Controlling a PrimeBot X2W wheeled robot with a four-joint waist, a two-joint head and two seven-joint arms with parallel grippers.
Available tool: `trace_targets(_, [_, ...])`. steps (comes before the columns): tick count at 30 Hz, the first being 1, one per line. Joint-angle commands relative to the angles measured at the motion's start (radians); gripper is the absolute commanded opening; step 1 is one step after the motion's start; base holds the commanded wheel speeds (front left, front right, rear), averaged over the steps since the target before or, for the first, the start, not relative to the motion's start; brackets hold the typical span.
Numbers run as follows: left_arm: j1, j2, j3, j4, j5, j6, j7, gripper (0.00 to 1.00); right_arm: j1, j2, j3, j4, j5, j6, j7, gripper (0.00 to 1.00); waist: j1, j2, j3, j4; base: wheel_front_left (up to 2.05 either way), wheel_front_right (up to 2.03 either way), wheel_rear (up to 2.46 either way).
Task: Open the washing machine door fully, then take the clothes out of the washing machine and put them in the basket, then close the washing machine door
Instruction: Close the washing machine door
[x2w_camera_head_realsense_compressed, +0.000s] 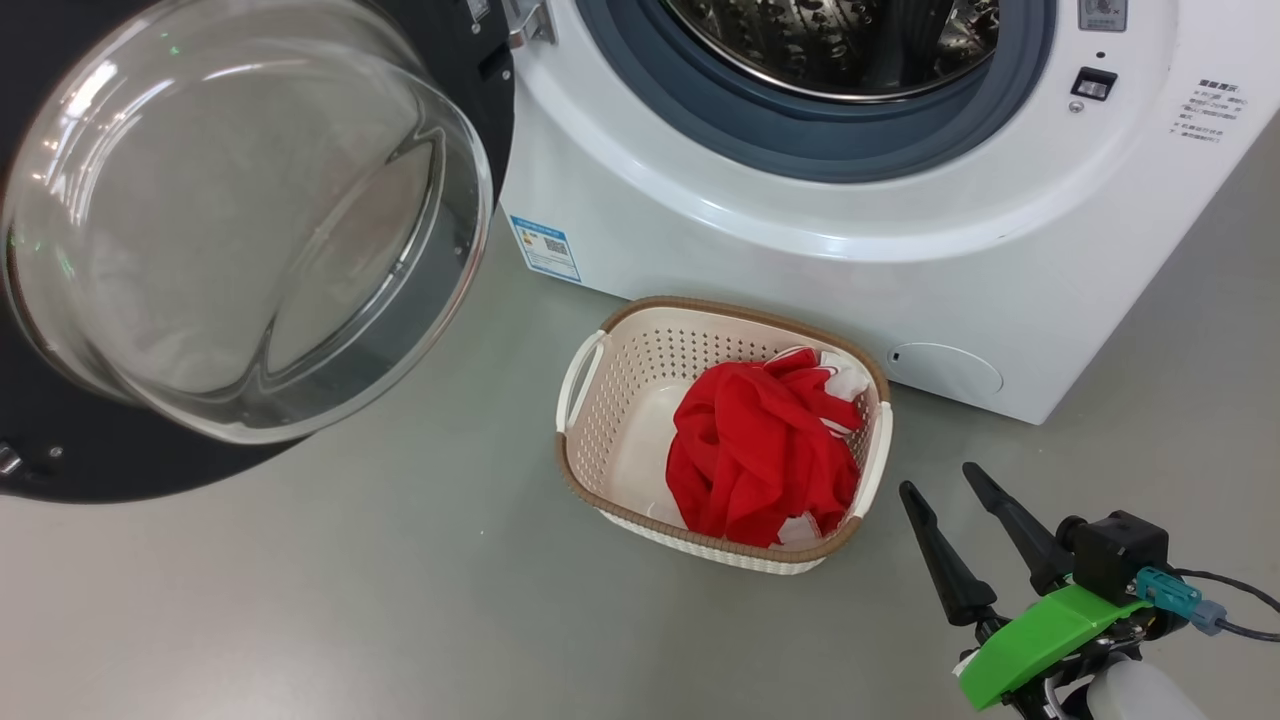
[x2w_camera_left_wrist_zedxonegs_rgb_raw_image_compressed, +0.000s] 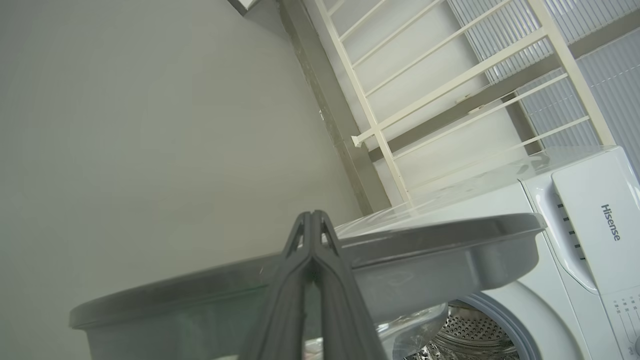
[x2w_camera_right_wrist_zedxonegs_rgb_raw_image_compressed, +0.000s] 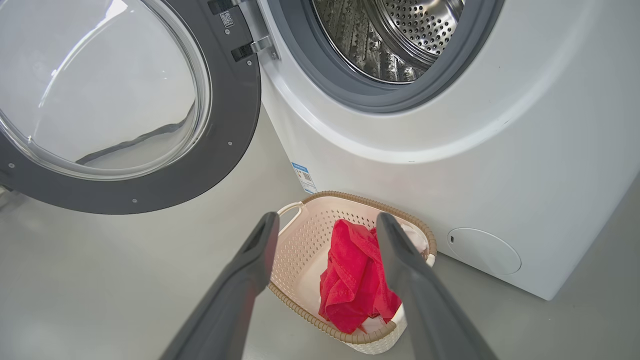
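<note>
**Desk:** What's left on your side?

**Me:** Closing up, I reckon. Far left of the basket (x2w_camera_head_realsense_compressed: 640, 370), the washing machine door (x2w_camera_head_realsense_compressed: 120, 470) hangs swung wide. My left pincer (x2w_camera_left_wrist_zedxonegs_rgb_raw_image_compressed: 311, 215) is pressed together and empty, with its tips at the door's outer edge. I can't tell whether they touch.

**Desk:** How would you push?

**Me:** On the black rim, well away from the hinge (x2w_camera_head_realsense_compressed: 528, 22) and never on the glass bowl (x2w_camera_head_realsense_compressed: 250, 230). I'd follow the arc slowly until the door meets the washing machine (x2w_camera_head_realsense_compressed: 800, 250) behind the basket.

**Desk:** And the load?

**Me:** The clothes (x2w_camera_head_realsense_compressed: 760, 455) lie bunched in the basket's right half, and I see no red in the drum (x2w_camera_head_realsense_compressed: 840, 40). Just right of the basket, my right pincer (x2w_camera_head_realsense_compressed: 938, 478) stands spread and holds nothing, near the rim but apart from it.
</note>
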Motion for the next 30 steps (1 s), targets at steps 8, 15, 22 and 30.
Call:
trace_targets(8, [0.043, 0.063, -0.024, -0.045, -0.002, -0.013, 0.099, 0.0, -0.019, -0.004, 0.025, -0.024, 0.0, 0.002, -0.012, 1.0, 0.0, 0.0, -0.007, -0.009, 0.0, 0.0, 0.0])
trace_targets(15, [0.104, 0.051, -0.062, -0.131, -0.027, -0.053, 0.251, 0.0, -0.01, 0.007, 0.02, -0.021, 0.001, 0.002, -0.012, 1.0, 0.0, 0.0, -0.029, -0.009, 0.0, 0.0, 0.0])
trace_targets(22, [0.193, 0.047, -0.096, -0.285, -0.069, -0.095, 0.395, 0.0, 0.001, 0.019, 0.012, -0.021, 0.001, 0.002, -0.012, 1.0, 0.0, 0.0, -0.048, -0.005, 0.0, 0.0, 0.0])
trace_targets(30, [0.279, 0.024, -0.132, -0.462, -0.127, -0.116, 0.509, 0.0, 0.011, 0.027, 0.0, -0.024, 0.0, 0.002, -0.012, 1.0, 0.0, 0.0, -0.064, -0.002, 0.0, 0.0, 0.0])
